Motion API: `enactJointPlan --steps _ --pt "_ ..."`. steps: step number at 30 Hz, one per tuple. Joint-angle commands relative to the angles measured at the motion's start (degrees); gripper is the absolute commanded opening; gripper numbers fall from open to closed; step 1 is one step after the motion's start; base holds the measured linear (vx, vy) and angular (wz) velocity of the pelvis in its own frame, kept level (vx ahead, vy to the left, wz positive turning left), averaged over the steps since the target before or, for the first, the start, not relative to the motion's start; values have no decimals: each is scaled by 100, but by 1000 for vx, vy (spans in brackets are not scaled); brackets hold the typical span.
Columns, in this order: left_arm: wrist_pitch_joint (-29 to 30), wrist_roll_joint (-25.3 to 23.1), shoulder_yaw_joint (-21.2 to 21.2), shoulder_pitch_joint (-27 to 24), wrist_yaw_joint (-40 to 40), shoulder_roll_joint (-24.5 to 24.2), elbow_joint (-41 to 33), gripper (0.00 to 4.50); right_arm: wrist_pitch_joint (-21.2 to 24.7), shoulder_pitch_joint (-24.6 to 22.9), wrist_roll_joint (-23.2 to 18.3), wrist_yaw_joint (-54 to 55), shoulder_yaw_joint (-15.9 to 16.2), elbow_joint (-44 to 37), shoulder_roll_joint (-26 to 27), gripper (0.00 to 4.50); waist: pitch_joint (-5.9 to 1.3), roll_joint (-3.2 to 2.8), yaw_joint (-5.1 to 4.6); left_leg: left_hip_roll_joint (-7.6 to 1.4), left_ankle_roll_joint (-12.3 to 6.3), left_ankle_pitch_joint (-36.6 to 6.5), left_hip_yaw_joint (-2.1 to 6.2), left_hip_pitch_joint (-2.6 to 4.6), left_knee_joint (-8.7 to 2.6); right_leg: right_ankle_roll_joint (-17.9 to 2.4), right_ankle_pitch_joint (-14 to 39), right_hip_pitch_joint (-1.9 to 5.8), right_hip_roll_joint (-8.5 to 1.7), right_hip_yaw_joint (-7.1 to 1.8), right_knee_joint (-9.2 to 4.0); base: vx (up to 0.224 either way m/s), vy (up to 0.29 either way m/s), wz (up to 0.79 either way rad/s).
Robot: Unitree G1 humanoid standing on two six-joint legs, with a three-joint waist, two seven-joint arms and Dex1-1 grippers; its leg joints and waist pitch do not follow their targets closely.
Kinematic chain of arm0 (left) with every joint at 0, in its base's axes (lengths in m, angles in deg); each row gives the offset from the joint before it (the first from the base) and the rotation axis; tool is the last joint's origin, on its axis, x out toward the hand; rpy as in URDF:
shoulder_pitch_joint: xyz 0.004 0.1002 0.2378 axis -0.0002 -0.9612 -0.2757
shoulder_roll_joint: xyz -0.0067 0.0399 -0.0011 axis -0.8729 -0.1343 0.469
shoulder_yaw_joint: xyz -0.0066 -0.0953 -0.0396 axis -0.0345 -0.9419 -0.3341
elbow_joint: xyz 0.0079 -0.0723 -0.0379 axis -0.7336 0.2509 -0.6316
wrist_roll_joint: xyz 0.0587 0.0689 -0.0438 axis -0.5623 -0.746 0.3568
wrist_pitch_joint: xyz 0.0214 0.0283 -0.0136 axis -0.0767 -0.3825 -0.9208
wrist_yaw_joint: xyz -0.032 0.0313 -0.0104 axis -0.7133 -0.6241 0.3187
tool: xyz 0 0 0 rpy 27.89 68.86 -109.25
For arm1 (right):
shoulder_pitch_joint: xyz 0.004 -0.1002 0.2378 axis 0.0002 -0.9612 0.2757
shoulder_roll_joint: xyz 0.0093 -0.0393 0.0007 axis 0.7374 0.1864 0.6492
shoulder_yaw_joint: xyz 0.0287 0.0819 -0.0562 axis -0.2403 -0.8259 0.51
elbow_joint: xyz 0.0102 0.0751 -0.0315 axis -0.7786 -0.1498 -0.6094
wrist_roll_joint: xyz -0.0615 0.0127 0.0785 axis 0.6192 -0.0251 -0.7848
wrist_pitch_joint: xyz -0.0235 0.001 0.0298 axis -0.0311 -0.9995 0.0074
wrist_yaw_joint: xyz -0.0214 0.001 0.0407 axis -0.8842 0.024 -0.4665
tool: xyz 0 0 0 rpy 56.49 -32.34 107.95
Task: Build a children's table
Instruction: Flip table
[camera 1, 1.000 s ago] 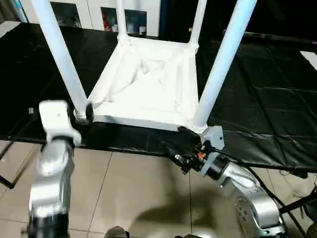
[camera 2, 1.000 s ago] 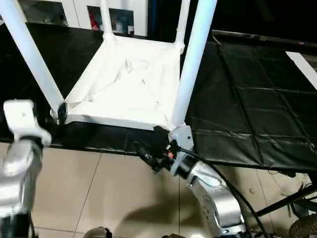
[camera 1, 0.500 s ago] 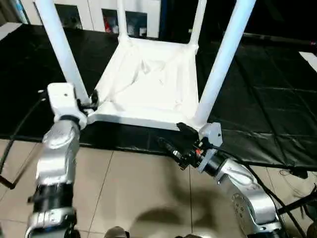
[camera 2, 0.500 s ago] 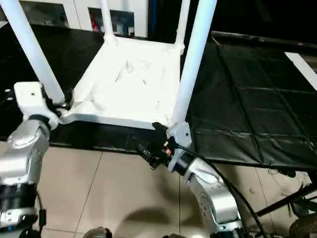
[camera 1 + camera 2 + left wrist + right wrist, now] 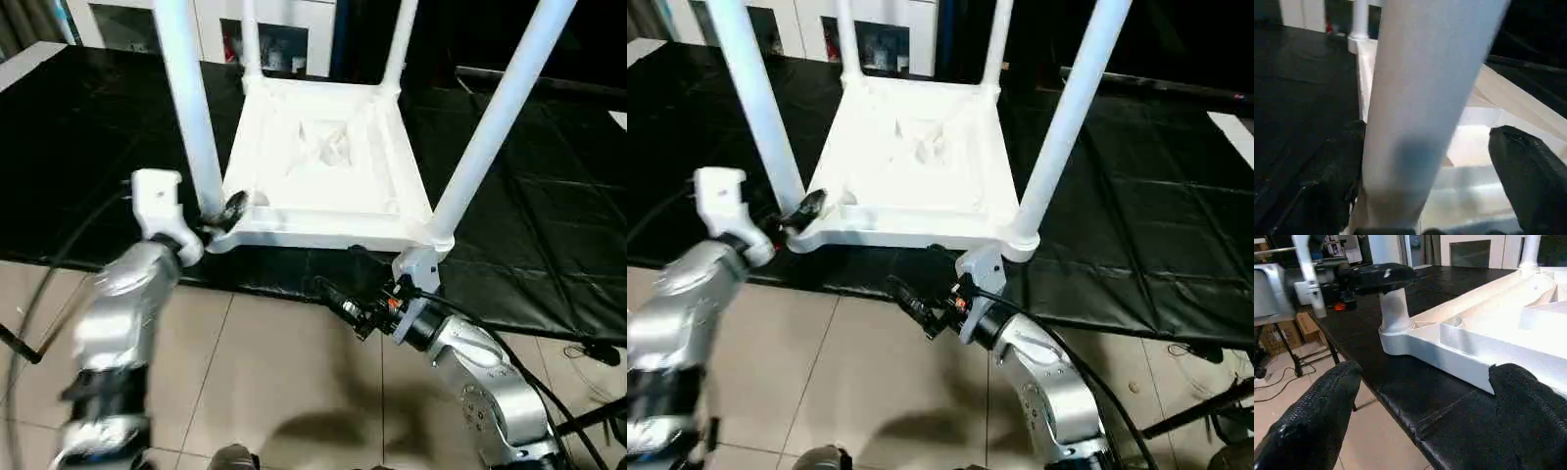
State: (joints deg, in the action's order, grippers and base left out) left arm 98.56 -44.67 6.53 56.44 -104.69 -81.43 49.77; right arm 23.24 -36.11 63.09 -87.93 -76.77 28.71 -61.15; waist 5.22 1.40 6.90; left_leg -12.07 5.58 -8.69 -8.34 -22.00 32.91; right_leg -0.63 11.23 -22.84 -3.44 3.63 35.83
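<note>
Currently you are looking at one children's table, upside down on the black-covered bench (image 5: 88, 147): the white plastic top (image 5: 333, 176) is lying ribbed side up near the bench's front edge, with all four tapered legs standing in their corner sockets.

Item, near-left leg (image 5: 188, 108): your left gripper (image 5: 227, 210) is straddling its base, one black finger (image 5: 1528, 183) on each side, jaws apart and not yet pinching. That placement is likely meant to steady or twist the leg home in its socket (image 5: 1396, 325).

Item, near-right leg (image 5: 495, 127): standing unattended in its corner.

Item, right gripper (image 5: 353, 294): it is hovering wide open just off the bench's front edge, below the near-right corner, holding nothing; its fingers (image 5: 1312, 423) are framing the table's edge, probably waiting to brace the top.

Item, far legs (image 5: 251, 44): seated, untouched, in front of the glass-door cabinet (image 5: 274, 39).

Changes against a second ago: your left gripper was hanging beside the leg's socket and is now reaching in around the leg itself, jaws narrowing slightly. The right gripper is keeping its place and opening. The whole view has shifted slightly, but the table itself has moved too.
</note>
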Motion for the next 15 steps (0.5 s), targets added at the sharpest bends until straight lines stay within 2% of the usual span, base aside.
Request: enactJointPlan --steps 1,4,6,9,11,12,15 --pt "-40 -100 71 109 166 102 138 404 -40 17 -1 -45 -43 36 -37 450 -431 -62 -21 -78 -5 -1419 -37 78 -373 -749 1158 266 -394 -273 -499 0 0 0" --pt "-135 -202 56 232 437 173 343 363 -29 24 4 -49 -43 24 -59 450 -434 -63 -29 -78 -26 -1367 -38 73 -367 -752 1084 264 -389 -273 -500 0 0 0" --pt "-187 -183 -11 280 613 201 394 358 1 8 7 -33 -51 -22 -92 450 -434 -114 -50 -76 -8 -1351 -26 67 -362 -785 897 267 -376 -271 -477 0 0 0" --pt "-263 -155 -117 282 812 253 401 325 33 -28 -11 -23 -69 -86 -129 450 -446 -85 -68 -69 -48 -1239 -31 58 -345 -878 611 294 -371 -264 -456 0 0 0" --pt "-220 -108 -155 160 892 357 210 316 98 -110 -77 -79 -69 -187 -175 450 -442 -98 -84 -71 -72 -1213 -34 55 -339 -920 518 300 -366 -264 -455 0 0 0" --pt "-215 -105 -154 151 895 365 196 316 102 -116 -83 -87 -67 -194 -179 450 -442 -98 -84 -71 -72 -1213 -34 55 -339 -920 518 300 -366 -264 -455 0 0 0" --pt "-183 -111 -130 55 945 437 94 273 189 -165 -196 -230 -19 -288 -216 450 -434 -85 -85 -82 -130 -1249 -38 61 -341 -960 564 291 -367 -262 -461 0 0 0"
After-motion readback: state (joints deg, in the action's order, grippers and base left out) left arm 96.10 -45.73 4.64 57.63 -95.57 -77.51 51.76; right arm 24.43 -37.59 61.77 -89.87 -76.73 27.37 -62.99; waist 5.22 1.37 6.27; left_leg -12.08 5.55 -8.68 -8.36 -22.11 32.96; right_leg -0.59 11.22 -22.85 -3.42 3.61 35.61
